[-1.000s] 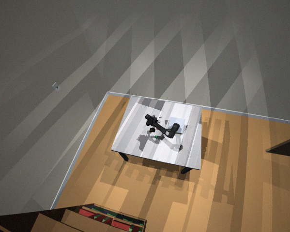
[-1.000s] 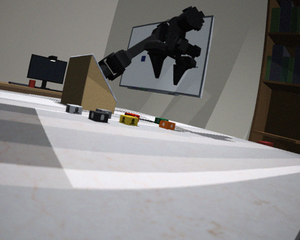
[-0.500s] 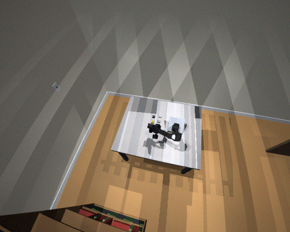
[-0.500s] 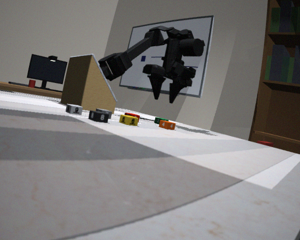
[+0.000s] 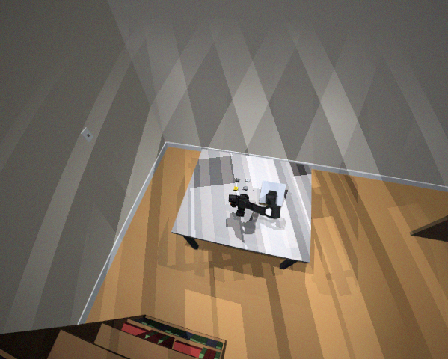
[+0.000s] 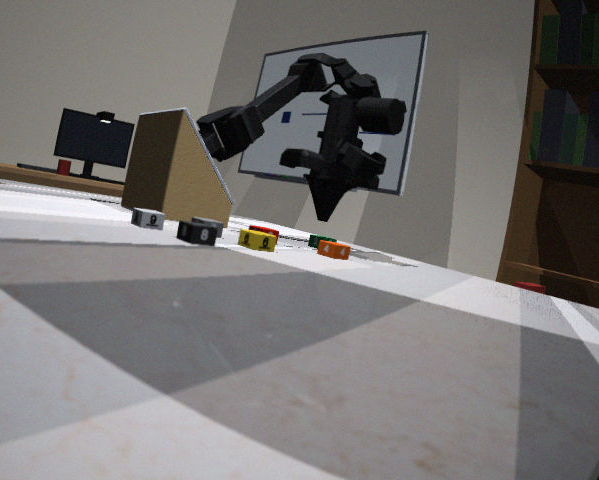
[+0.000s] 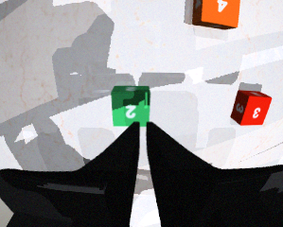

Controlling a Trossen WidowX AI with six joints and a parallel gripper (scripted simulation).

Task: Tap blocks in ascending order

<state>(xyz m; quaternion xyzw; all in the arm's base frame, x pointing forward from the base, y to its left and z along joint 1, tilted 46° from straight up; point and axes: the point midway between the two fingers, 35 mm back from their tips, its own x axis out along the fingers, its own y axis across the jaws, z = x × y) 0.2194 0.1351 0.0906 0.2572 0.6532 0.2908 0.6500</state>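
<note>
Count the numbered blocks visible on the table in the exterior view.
7: white 9 at left, black 8, grey block behind it, yellow 6, red block behind, green block, orange 4 rightmost. More may be hidden.

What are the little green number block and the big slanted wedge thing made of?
The green block looks like smooth painted plastic or wood: flat, even colour with a printed 2, no grain visible. The wedge looks wooden: tan side with faint horizontal grain lines, and a paler, smoother sloped face. Neither look settles it for sure.
</note>
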